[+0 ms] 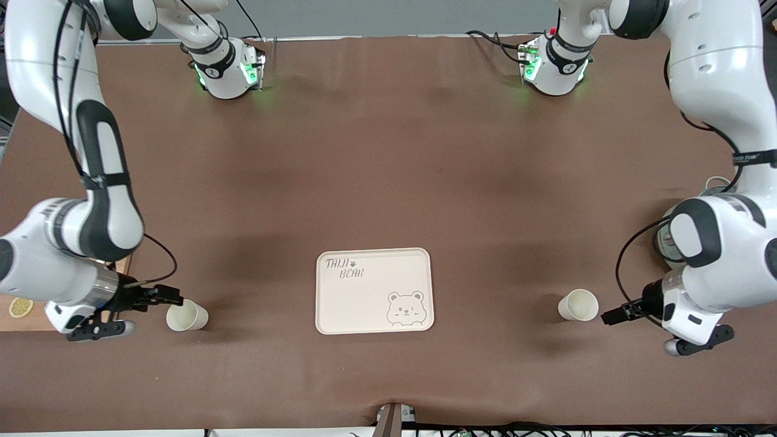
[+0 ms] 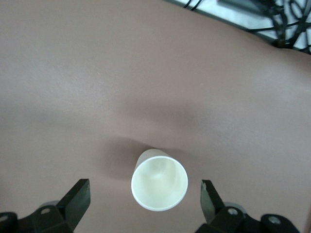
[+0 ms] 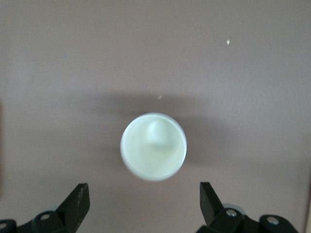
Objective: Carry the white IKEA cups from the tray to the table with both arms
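Two white IKEA cups stand mouth up on the brown table, one on each side of the cream bear-printed tray [image 1: 364, 303]. One cup [image 1: 187, 315] is toward the right arm's end. My right gripper [image 1: 172, 298] is open and empty close above it. In the right wrist view the cup [image 3: 153, 146] sits just ahead of the spread fingers [image 3: 77, 199] of the right gripper [image 3: 143, 190]. The other cup [image 1: 578, 304] is toward the left arm's end. My left gripper [image 1: 610, 316] is open and empty above it. In the left wrist view the cup [image 2: 159, 182] lies between the open fingers [image 2: 77, 196] of the left gripper [image 2: 144, 188].
A wooden board with a lemon slice [image 1: 19, 307] lies at the table edge under the right arm. A grey-green pot with a glass lid [image 1: 666, 240] shows partly under the left arm.
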Motion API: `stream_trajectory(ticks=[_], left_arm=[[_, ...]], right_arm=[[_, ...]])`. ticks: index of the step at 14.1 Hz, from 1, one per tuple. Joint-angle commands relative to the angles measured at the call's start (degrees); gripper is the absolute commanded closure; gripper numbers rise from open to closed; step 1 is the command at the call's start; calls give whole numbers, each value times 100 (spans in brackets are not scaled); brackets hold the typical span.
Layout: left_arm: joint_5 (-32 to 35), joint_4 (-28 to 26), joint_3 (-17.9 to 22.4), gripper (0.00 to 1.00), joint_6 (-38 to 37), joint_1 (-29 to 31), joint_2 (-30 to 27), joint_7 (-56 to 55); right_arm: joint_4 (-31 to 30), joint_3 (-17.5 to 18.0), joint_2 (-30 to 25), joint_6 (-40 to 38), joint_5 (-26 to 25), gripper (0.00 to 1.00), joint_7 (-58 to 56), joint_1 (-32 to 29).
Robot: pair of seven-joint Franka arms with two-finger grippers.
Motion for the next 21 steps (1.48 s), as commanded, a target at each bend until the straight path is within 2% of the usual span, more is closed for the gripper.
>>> stream_trajectory(ticks=[1,4,7,8,10,13,15,21], left_arm=[[386,-259,-37,0,-322,12,-488,148],[510,-250,-37,0,-875,-5,-866,200],[589,-242,-28,0,-1394,-67,-1314,315],[676,-242,-37,0,-1561,-67,-1472,350],[747,-242,-37,0,-1782,-76,-1736,403],[747,-198,-28,0,-2063,-58,-2097,403],[756,-180,-28,0,-2239,-32,-2221,403],[730,-101,-19,0,-2477,21,-2607,429]], right_arm=[[100,-60,-619,-984,-20,0,541,49],[91,-16,-1488,-1715,-485,0,1366,312],[38,2,-2385,-2497,-1310,0,2324,917],[29,2,-2675,-2760,-1443,0,2396,1041],[-136,10,-3220,-3131,-1453,0,2397,1060],[-1110,-42,-4266,-3019,-1462,0,2336,903],[-1490,-42,-4567,-2816,-1462,0,2266,613],[-1623,-34,-4726,-2605,-1471,0,2133,498]])
